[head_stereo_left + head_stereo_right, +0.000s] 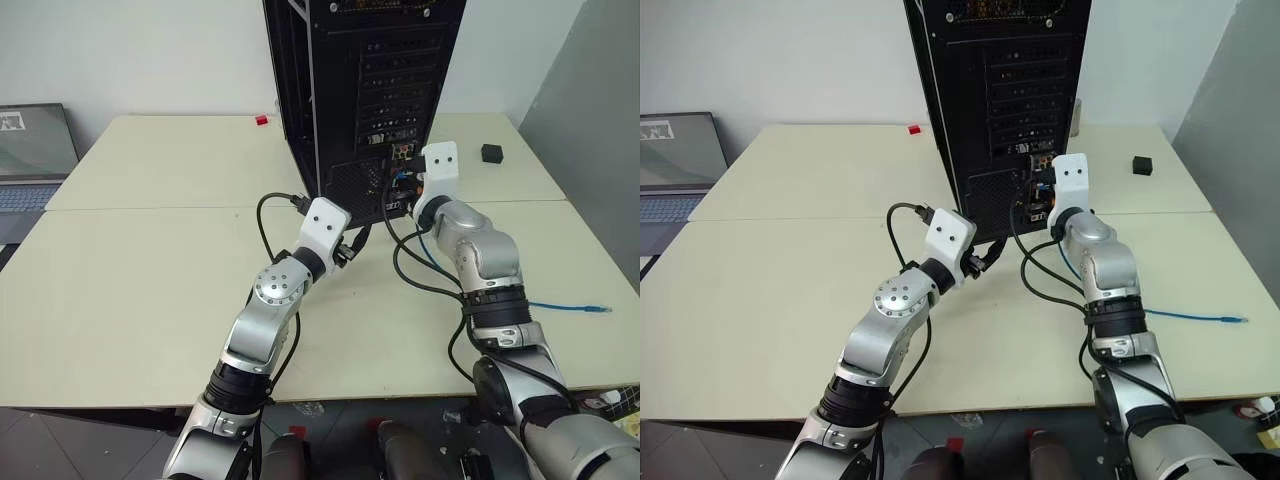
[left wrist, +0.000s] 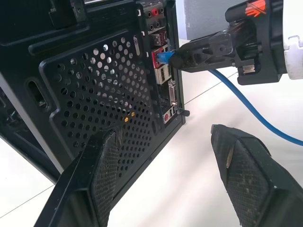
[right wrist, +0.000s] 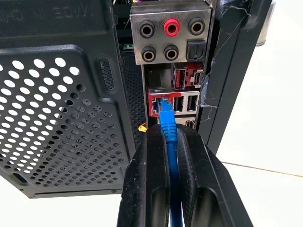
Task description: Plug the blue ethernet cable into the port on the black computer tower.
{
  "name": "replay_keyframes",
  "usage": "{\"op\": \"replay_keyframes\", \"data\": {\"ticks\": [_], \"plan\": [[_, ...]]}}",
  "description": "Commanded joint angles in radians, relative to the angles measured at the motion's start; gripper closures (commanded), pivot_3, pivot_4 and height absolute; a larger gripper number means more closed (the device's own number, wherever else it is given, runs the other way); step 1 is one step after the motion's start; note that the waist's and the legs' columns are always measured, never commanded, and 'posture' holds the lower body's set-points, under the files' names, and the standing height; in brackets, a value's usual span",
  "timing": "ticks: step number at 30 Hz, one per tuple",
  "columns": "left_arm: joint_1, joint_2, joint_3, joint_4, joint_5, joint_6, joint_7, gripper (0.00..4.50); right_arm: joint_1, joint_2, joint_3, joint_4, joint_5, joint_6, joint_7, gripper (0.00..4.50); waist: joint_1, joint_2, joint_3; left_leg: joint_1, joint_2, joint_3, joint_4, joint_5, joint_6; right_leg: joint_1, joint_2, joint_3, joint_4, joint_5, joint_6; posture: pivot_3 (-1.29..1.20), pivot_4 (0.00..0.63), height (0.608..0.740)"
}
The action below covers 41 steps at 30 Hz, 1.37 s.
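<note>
The right gripper (image 3: 173, 142), clenched on the blue cable (image 3: 169, 125), held its plug at the tower's (image 3: 61, 94) red-framed port (image 3: 158, 104), the left gripper (image 2: 165, 165) released nearby; likely next: push it home, then let go.

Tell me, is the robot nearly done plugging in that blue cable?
Nearly. The right gripper is shut on the blue ethernet cable, and the cable's plug sits at the mouth of the red-framed port on the black computer tower. Whether it is fully seated I cannot tell. The left gripper waits open beside the tower. Left to do: press the plug home if needed, then let go.
</note>
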Motion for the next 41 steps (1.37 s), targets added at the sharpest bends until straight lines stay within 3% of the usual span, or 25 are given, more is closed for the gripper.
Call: {"op": "replay_keyframes", "data": {"ticks": [1, 3, 5, 15, 23, 35, 41], "plan": [[0.000, -0.002, 0.000, -0.025, 0.010, -0.015, 0.002, 1.30, -0.017, -0.021, -0.016, -0.031, 0.003, -0.052, 0.021, 4.50, 0.000, 0.000, 0.000, 0.000, 0.000, 0.000, 0.000, 0.000, 0.000, 0.000, 0.000, 0.000, 0.000, 0.000, 0.000, 0.00, 0.150, 0.740], [0.000, -0.002, 0.000, -0.024, 0.010, -0.014, 0.002, 1.30, -0.009, -0.026, -0.019, -0.034, 0.004, -0.055, 0.028, 4.50, 0.000, 0.000, 0.000, 0.000, 0.000, 0.000, 0.000, 0.000, 0.000, 0.000, 0.000, 0.000, 0.000, 0.000, 0.000, 0.00, 0.150, 0.740], [-0.005, 0.000, 0.003, -0.020, 0.007, -0.013, -0.001, 1.30, 0.002, -0.041, -0.014, -0.039, 0.000, -0.059, 0.047, 3.81, 0.001, 0.000, 0.000, 0.000, 0.000, 0.000, 0.000, 0.000, 0.000, 0.000, 0.000, 0.000, 0.000, 0.000, 0.000, 0.00, 0.150, 0.740], [-0.043, 0.061, 0.044, 0.001, -0.024, 0.050, -0.067, 1.30, 0.093, -0.142, -0.002, -0.200, 0.044, 0.020, 0.191, 1.88, 0.012, 0.000, 0.000, -0.004, -0.001, -0.002, 0.000, 0.000, 0.000, 0.000, -0.001, -0.002, -0.002, 0.000, 0.000, 0.00, 0.150, 0.740], [-0.041, 0.156, 0.028, -0.030, -0.020, 0.034, -0.153, 1.30, 0.174, -0.252, -0.031, -0.385, 0.113, 0.086, 0.317, 0.04, 0.012, 0.000, 0.000, -0.003, -0.001, -0.002, 0.000, 0.000, 0.000, 0.000, -0.001, -0.003, -0.002, 0.000, 0.000, 0.00, 0.150, 0.740], [-0.116, 0.240, 0.086, -0.043, -0.193, 0.127, -0.364, 1.30, 0.312, -0.499, -0.113, -0.521, 0.263, 0.055, 0.591, 0.04, 0.022, -0.001, 0.002, -0.005, -0.001, -0.002, 0.000, 0.000, 0.000, 0.000, -0.001, -0.004, -0.003, 0.000, 0.000, 0.00, 0.150, 0.740], [-0.131, 0.258, 0.092, -0.028, -0.192, 0.090, -0.379, 1.30, 0.329, -0.549, -0.113, -0.510, 0.259, 0.031, 0.615, 0.04, 0.020, -0.001, 0.002, -0.005, -0.001, -0.002, 0.000, 0.000, 0.000, 0.000, 0.000, -0.004, -0.003, 0.000, 0.000, 0.00, 0.150, 0.740]]}}
